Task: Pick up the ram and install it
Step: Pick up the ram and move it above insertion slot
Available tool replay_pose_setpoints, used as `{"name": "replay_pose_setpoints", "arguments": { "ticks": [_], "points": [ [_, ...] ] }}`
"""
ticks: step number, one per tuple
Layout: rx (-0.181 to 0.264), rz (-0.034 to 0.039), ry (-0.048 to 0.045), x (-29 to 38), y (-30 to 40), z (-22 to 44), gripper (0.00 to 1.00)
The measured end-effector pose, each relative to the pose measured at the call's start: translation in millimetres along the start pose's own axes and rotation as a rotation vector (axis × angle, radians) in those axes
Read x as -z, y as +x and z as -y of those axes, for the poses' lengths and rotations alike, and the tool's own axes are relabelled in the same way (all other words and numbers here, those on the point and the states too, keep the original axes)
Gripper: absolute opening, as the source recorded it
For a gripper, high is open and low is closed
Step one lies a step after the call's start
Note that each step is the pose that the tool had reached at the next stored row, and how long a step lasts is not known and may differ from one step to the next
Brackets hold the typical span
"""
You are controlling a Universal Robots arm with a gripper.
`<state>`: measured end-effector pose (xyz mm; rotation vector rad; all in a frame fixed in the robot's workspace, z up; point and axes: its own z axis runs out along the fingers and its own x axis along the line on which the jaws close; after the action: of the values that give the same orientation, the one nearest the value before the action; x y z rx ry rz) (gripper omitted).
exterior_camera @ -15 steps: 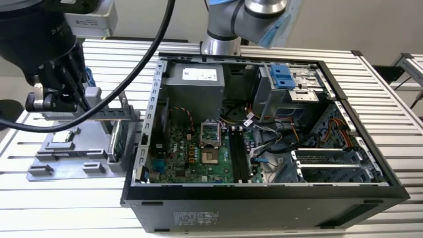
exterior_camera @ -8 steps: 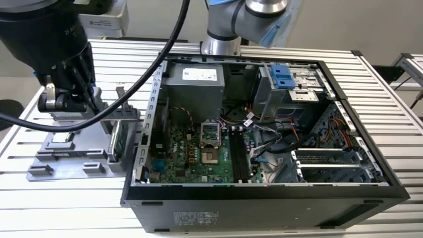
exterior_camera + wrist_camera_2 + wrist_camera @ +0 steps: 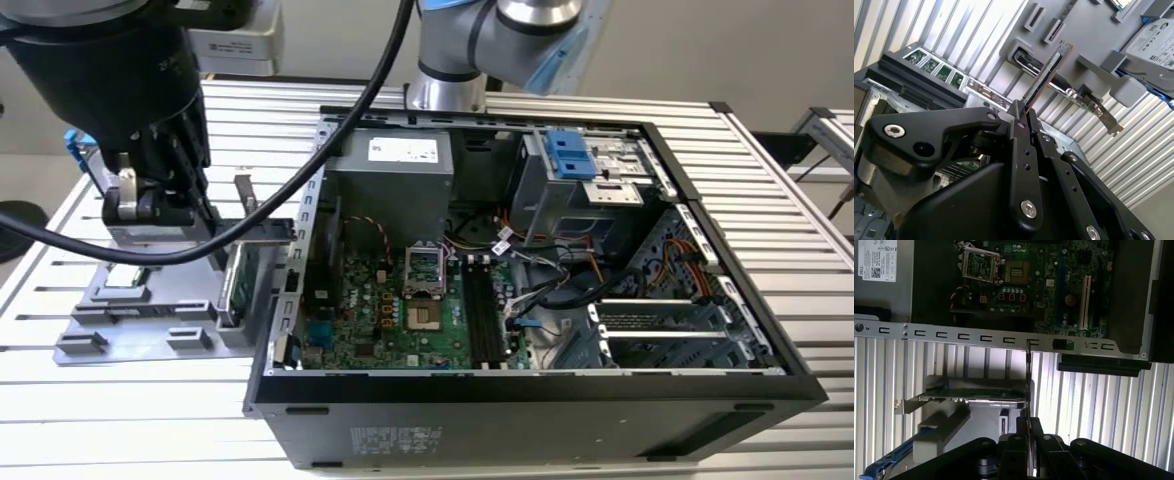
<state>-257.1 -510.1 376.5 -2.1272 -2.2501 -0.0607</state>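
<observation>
The ram [image 3: 1048, 72] is a thin dark strip seen edge-on, sticking out from between my fingertips; in the first wrist view the ram [image 3: 1027, 382] runs as a narrow line toward the case wall. My gripper [image 3: 1021, 112] [image 3: 1029, 424] is shut on its upper end. In the exterior view the gripper [image 3: 158, 208] hangs above the grey holder tray [image 3: 134, 322], to the left of the open computer case [image 3: 534, 392]. The motherboard's long dark memory slots [image 3: 483, 312] lie inside the case.
A green card with a metal bracket [image 3: 238, 280] [image 3: 984, 392] stands on the tray beside the case. A silver hard drive [image 3: 1154, 42] with blue rails rests on the same tray. The case's perforated side wall [image 3: 979, 334] rises between the tray and the motherboard [image 3: 1044, 285].
</observation>
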Motion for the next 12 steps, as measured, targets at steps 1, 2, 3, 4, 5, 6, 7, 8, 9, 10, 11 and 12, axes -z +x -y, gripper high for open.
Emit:
{"name": "replay_pose_setpoints", "arguments": {
  "ticks": [1,2,3,4,5,6,7,8,9,10,11,12],
  "points": [
    [0.0,0.0,-0.0001,0.0,-0.1,-1.6,0.0],
    [0.0,0.0,0.0,0.1,-0.2,-3.2,0.0],
    [0.0,0.0,0.0,0.1,-0.3,-5.0,0.0],
    [0.0,-0.0001,0.0,0.2,-0.4,-6.9,0.0],
    [0.0,0.0,0.0,0.2,-0.5,-8.9,0.0],
    [0.0,0.0,0.0,0.2,-0.6,-10.8,0.0],
    [0.0,-0.0001,-0.0001,0.3,-0.7,-13.0,0.0],
    [0.0,0.0,0.0,0.3,-0.8,-15.0,0.0],
    [0.0,0.0,0.0,0.4,-0.9,-17.2,0.0],
    [0.0,-0.0001,-0.0001,0.4,-1.1,-19.2,0.0],
    [0.0,0.0,0.0,0.5,-1.1,-21.1,0.0],
    [0.0,0.0,0.0,0.6,-1.3,-23.1,0.0]
  ]
}}
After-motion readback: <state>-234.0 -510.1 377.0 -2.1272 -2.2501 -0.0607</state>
